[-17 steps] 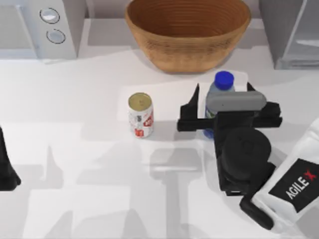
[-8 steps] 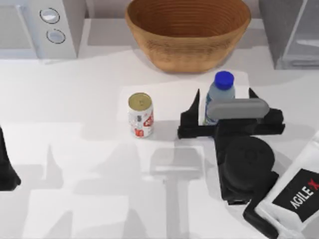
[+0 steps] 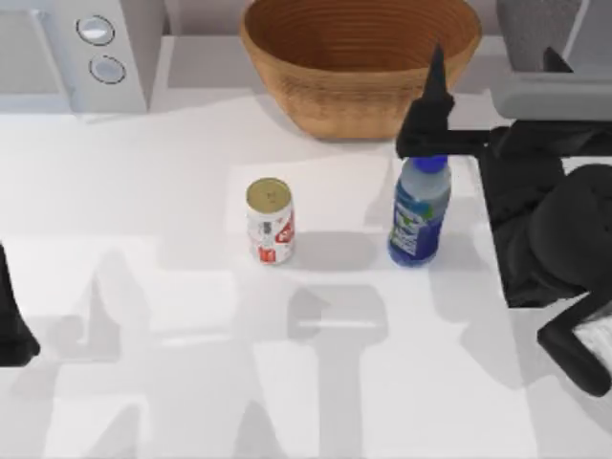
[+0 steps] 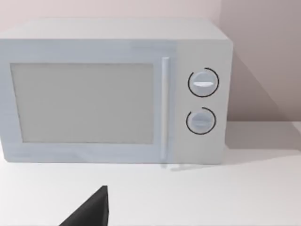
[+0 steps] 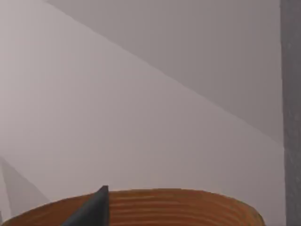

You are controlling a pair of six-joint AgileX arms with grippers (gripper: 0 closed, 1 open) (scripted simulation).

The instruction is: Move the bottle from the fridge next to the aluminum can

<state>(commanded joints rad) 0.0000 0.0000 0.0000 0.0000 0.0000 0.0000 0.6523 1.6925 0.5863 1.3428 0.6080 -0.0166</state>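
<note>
R end effector [image 3: 492, 81] raised at table's right rear, fingers spread; L arm [image 3: 14, 325] parked at left edge.

We're looking at a rendered kitchen countertop [image 3: 143, 287], plain white, set against a bare wall. A white microwave [image 4: 113, 89] (two round knobs) sits at the back left, a woven basket [image 3: 359, 62] at back centre, and a grey fridge [image 3: 555, 57] at the back right. Kitchen appliances, so we call it a simulated kitchen.

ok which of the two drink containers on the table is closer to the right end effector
The clear plastic bottle with the blue cap; the right end effector is raised just above and behind it. The short white can with red markings stands farther to the left.
</note>
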